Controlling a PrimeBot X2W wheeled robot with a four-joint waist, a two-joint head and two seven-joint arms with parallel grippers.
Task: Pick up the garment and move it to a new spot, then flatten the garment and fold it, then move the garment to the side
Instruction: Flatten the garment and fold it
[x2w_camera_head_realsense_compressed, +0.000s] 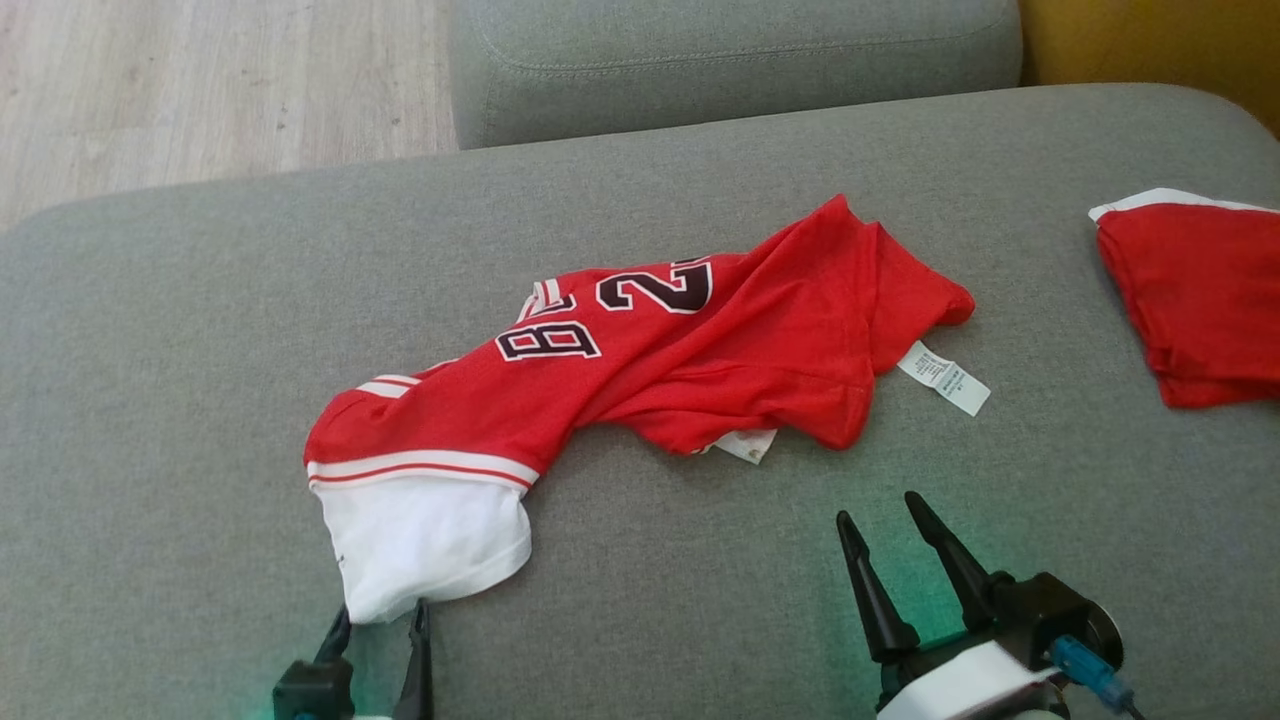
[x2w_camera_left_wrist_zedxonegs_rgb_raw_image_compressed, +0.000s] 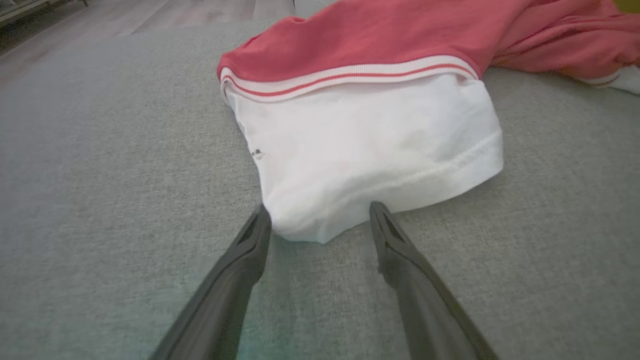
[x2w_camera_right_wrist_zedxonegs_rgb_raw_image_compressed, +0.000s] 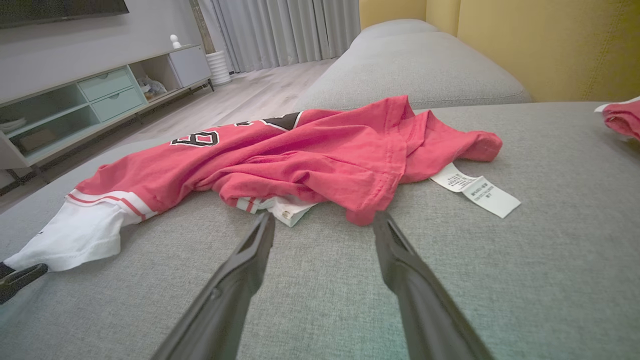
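Crumpled red jersey (x2w_camera_head_realsense_compressed: 640, 370) lying slantwise on the grey cushion (x2w_camera_head_realsense_compressed: 200, 330).
Its long axis runs from the white sleeve (x2w_camera_head_realsense_compressed: 425, 540), nearest the robot on the left, to the red hem at the far right. It bears dark numerals and a care label (x2w_camera_head_realsense_compressed: 943, 377). The left gripper (x2w_camera_head_realsense_compressed: 383, 610) is spread wide at the sleeve's tip. The right gripper (x2w_camera_head_realsense_compressed: 878, 508) gapes just short of the jersey. A second red garment (x2w_camera_head_realsense_compressed: 1195, 300) lies well to its right.

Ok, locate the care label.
Head view, right of centre: the care label lies on the grey cushion, trailing from the right end of the red jersey.
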